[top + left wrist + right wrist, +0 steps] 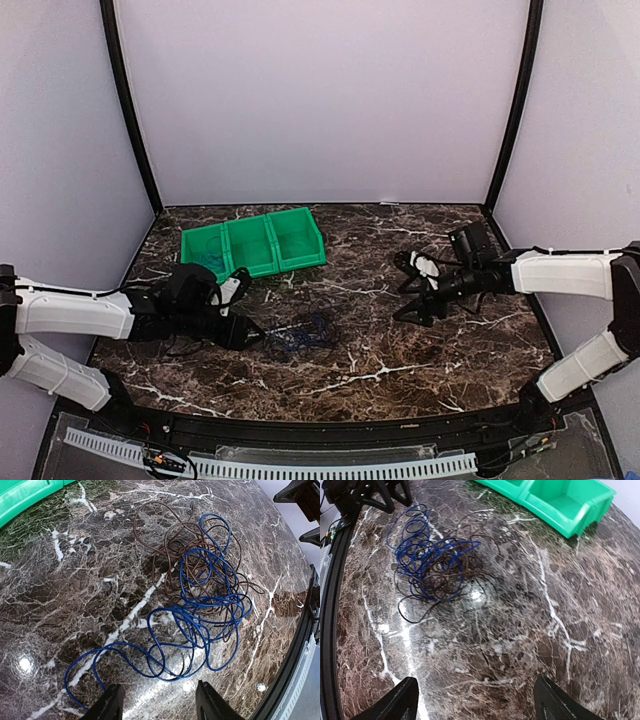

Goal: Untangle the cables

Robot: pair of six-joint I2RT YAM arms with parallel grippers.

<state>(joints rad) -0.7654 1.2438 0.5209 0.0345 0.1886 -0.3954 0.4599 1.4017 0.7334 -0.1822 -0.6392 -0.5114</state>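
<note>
The cables lie as one tangled heap (300, 336) on the dark marble table. A blue cable (210, 605) makes many loops over and through a thin brown cable (170, 540). My left gripper (248, 328) sits just left of the heap. It is open in the left wrist view (160, 702), with the nearest blue loops just ahead of its fingertips and nothing between them. My right gripper (404, 290) hovers well to the right of the heap. It stands wide open (475, 695) over bare marble. From there the blue cable (420, 555) and brown cable (440, 587) lie farther off.
A green three-compartment bin (255, 245) stands at the back left, behind the left gripper; it shows too as a green bin (560, 500) in the right wrist view. The table's black front rail (300, 645) runs close to the heap.
</note>
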